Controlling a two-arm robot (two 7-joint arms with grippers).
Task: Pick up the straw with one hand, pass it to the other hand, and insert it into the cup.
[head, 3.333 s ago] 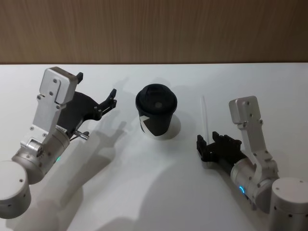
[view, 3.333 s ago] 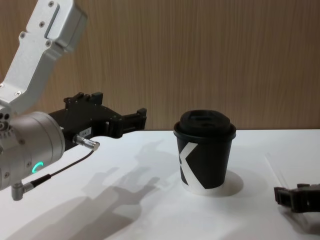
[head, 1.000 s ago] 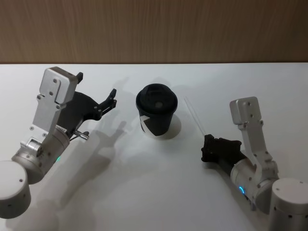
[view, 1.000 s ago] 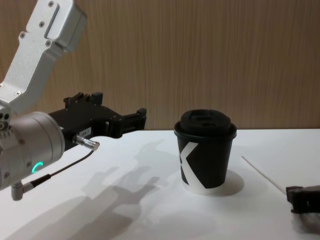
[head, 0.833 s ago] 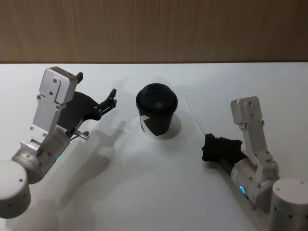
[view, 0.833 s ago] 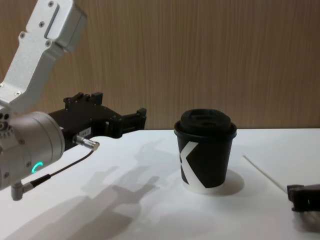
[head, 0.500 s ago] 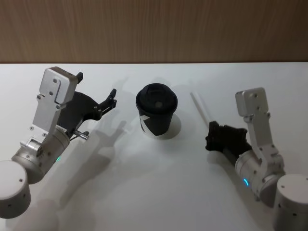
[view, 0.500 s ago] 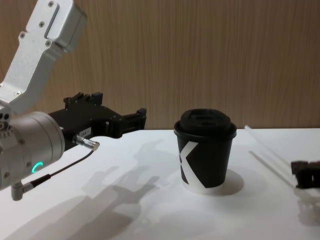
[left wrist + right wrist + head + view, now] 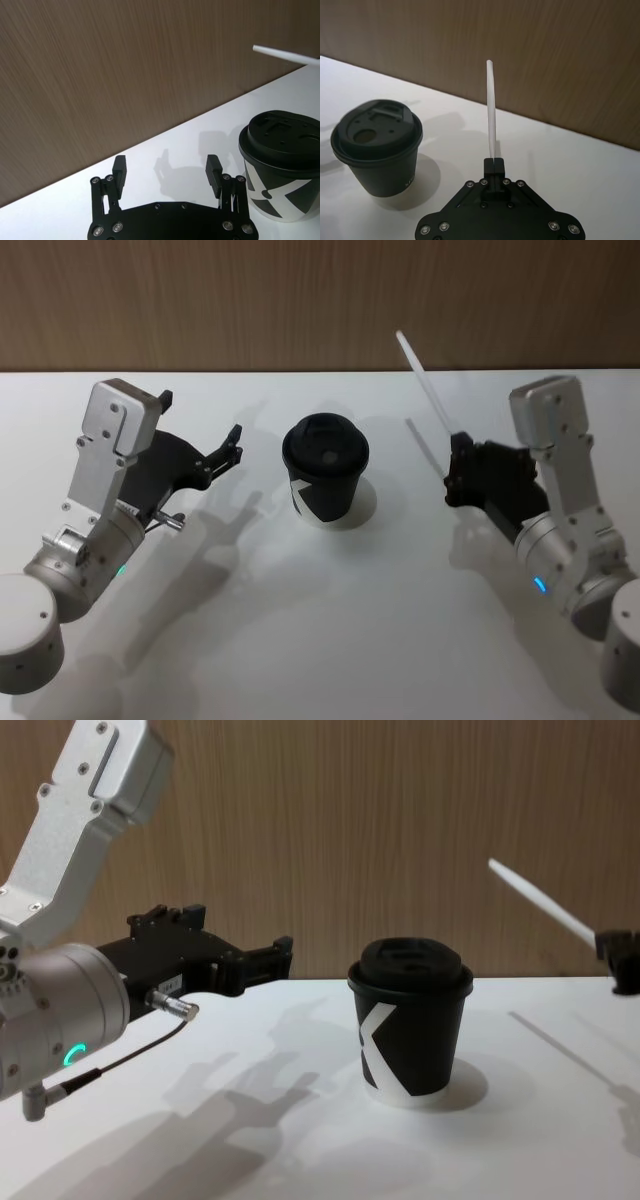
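- Slanting up toward the wall, the straw is held clear of the table, to the right of the cup and apart from it.
- Its lower end is pinched in the right gripper, whose jaws are closed narrow on it. Nearly the whole length stands free beyond the fingertips.
- That end-on hold looks deliberate: it leaves a long bare stretch for a 2nd gripper to take.
- The cup stands upright mid-table between the 2 arms, its domed lid on. The right wrist view shows a round hole in the lid, the likely way in for the straw.
- The left gripper hovers above the table to the left of the cup, jaws spread wide and holding nothing. Its fingers point toward the cup and the straw beyond, which suggests it is posed to receive.
- By this reading step 1, the pick-up, is done; the handover and the insertion are not yet done.
- The 2 grippers are well apart, with the cup between them, so the pass calls for a meeting above or beside the lid.
- A pinch on so thin a straw may let it pivot during the exchange.
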